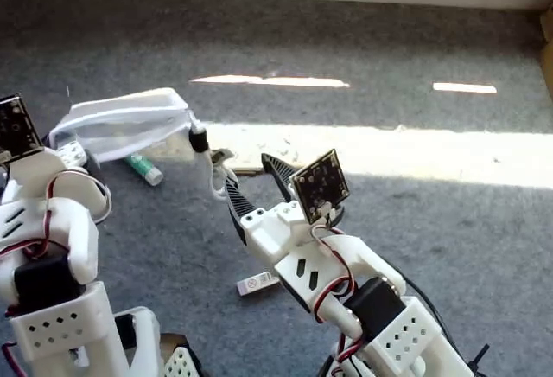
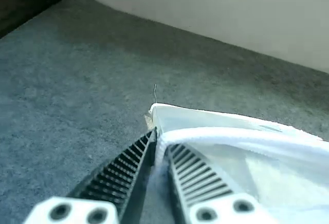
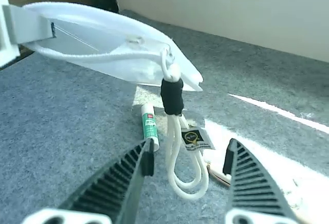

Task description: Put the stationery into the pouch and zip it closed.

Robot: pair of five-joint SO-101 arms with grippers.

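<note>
**Pouch held up, zip cord between open jaws**

The left gripper [image 2: 157, 147] was clamped on one end of the white mesh pouch [image 1: 130, 122], which was held off the grey carpeted table [image 1: 432, 247] near its left edge. The right gripper [image 3: 189, 154] stood with its jaws apart on either side of the zip cord [image 3: 171, 147]. The print on the cord's tag [image 3: 194, 138] was too small to read. A green-and-white tube [image 1: 143, 168] lay under the pouch, and a labelled white piece [image 1: 257, 284] lay nearer the front. Open, sun-banded carpet ran right and back to a pale wall [image 3: 231, 13].

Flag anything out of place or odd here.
The pouch hangs tilted off the carpet, pinched at one corner by the left claw. A green-and-white stick under it and a small white item by the right arm lie loose on the carpet, outside the pouch.
</note>
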